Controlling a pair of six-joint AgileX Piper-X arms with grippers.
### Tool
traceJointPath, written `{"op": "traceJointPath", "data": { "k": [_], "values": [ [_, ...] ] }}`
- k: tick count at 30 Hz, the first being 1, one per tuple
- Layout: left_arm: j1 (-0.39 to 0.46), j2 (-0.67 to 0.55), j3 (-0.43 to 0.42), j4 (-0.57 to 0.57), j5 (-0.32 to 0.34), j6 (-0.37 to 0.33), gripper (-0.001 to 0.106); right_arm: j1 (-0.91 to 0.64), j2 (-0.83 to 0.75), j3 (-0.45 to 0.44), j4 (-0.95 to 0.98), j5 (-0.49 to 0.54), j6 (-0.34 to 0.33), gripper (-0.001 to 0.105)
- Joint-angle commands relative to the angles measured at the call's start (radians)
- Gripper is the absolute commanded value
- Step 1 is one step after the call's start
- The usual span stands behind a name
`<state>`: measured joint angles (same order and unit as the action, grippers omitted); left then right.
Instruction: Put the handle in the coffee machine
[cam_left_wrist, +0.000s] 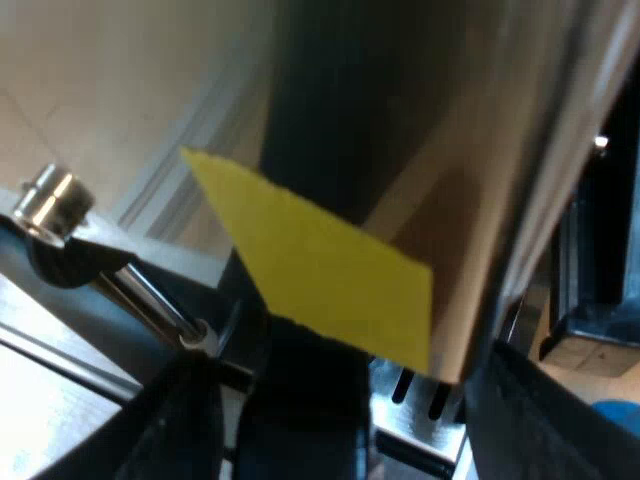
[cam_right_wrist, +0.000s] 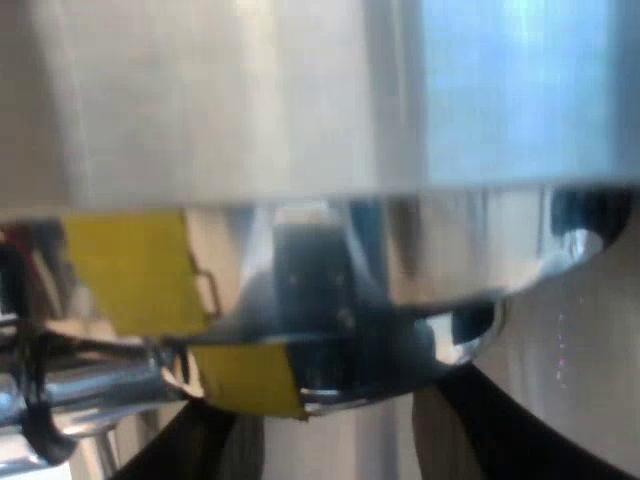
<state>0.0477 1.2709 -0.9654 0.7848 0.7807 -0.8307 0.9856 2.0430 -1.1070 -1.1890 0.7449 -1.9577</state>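
Left gripper (cam_left_wrist: 350, 440): released, its two dark fingers (cam_left_wrist: 170, 430) wide apart, close up against the coffee machine (cam_left_wrist: 470, 200); a slotted metal grate (cam_left_wrist: 420, 400) shows between them, beside a dark shape I cannot identify
Right gripper (cam_right_wrist: 335, 410): released, fingers (cam_right_wrist: 490, 420) spread with nothing between them, just under a rounded metal part (cam_right_wrist: 400, 290) below the machine's flat metal panel (cam_right_wrist: 250, 100)
Handle: cannot be picked out for certain; whether the rounded metal part belongs to it or to the machine cannot be told
Steam pipe (cam_left_wrist: 150, 300): thin metal rod with a knob-like tip, slanting near the left gripper; in the right wrist view a chrome tube (cam_right_wrist: 80, 390) with a black ring lies beside the rounded metal part
Yellow patch (cam_left_wrist: 320, 270): on the machine's side; yellow also shows on the shiny metal (cam_right_wrist: 135, 270)
Blue thing (cam_left_wrist: 612, 408): a sliver by the left gripper's finger, too little to name
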Motion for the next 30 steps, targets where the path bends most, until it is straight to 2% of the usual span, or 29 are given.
{"op": "traceJointPath", "data": {
  "k": [1,6,9,10,14,18,19,22,23,24,25,26,30],
  "values": [
    [-0.001,-0.010,-0.015,0.022,-0.002,0.000,0.056,-0.004,-0.024,-0.010,-0.087,-0.020,-0.007,0.037],
    [0.038,-0.010,-0.044,0.059,0.005,0.000,0.056,-0.004,-0.024,-0.010,-0.087,-0.033,-0.007,0.037],
    [0.086,-0.010,-0.066,0.077,0.050,0.000,0.056,-0.004,-0.024,-0.010,-0.092,-0.033,-0.007,0.037],
    [0.118,-0.010,-0.078,0.078,0.089,0.000,0.056,-0.004,-0.024,-0.010,-0.094,-0.033,-0.007,0.037],
    [0.193,-0.010,-0.105,0.072,0.168,-0.003,0.056,-0.004,-0.024,-0.010,-0.093,-0.033,-0.007,0.037],
    [0.203,-0.007,-0.105,0.042,0.126,-0.003,0.054,-0.004,-0.024,-0.010,-0.093,-0.033,-0.007,0.037],
    [0.196,-0.007,-0.105,0.028,0.108,-0.003,0.051,-0.004,-0.024,-0.010,-0.093,-0.033,-0.007,0.037],
    [0.190,-0.007,-0.105,-0.014,0.067,-0.008,0.031,-0.004,-0.024,-0.010,-0.093,-0.033,-0.007,0.037],
    [0.184,-0.007,-0.105,-0.048,0.033,-0.036,0.012,-0.004,-0.024,-0.010,-0.093,-0.033,-0.007,0.037],
    [0.181,-0.007,-0.105,-0.057,0.012,-0.042,0.005,-0.004,-0.024,-0.010,-0.093,-0.033,-0.007,0.037],
    [0.178,-0.007,-0.105,-0.070,-0.020,-0.047,0.001,-0.004,-0.024,-0.010,-0.093,-0.033,-0.007,0.037],
    [0.176,-0.005,-0.105,-0.076,-0.034,-0.047,0.001,-0.004,-0.024,-0.010,-0.093,-0.033,-0.007,0.037],
    [0.176,0.013,-0.105,-0.080,-0.045,-0.049,0.001,-0.004,-0.024,-0.010,-0.093,-0.033,-0.007,0.037]
  ]
}}
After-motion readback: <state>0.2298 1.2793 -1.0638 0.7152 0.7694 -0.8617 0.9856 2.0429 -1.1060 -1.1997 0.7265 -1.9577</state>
